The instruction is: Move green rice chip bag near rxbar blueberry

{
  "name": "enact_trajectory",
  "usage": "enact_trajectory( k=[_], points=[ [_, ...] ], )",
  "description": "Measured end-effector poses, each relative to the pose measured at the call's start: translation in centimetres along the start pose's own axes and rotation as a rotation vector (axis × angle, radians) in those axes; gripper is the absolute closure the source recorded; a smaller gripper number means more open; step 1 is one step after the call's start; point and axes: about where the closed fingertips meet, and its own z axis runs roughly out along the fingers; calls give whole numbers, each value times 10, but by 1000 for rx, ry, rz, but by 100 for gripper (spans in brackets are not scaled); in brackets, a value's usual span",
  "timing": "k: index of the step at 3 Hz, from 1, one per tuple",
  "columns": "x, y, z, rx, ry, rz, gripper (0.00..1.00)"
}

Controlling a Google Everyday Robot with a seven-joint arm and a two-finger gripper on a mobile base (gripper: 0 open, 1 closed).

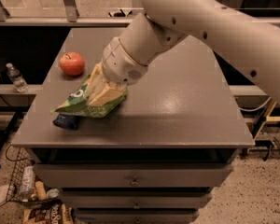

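Note:
The green rice chip bag (86, 102) lies on the grey table top (177, 106) near its front left. My gripper (102, 91) comes down from the upper right and its pale fingers (107, 93) press on the bag's right half. The rxbar blueberry (67, 121), a dark navy wrapper, lies at the front left edge, partly under the bag's left tip. The bag touches or overlaps the bar.
A red-orange apple (72, 63) sits at the table's back left. The table has drawers (133, 176) below. On the floor at left are a water bottle (15, 77), cables and a brown bag (46, 214).

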Motion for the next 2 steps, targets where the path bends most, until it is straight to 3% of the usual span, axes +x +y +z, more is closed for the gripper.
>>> enact_trajectory(
  k=[1,2],
  points=[
    [-2,0,1,-2,0,-3,13],
    [-3,1,2,-4,1,-6,0]
  ],
)
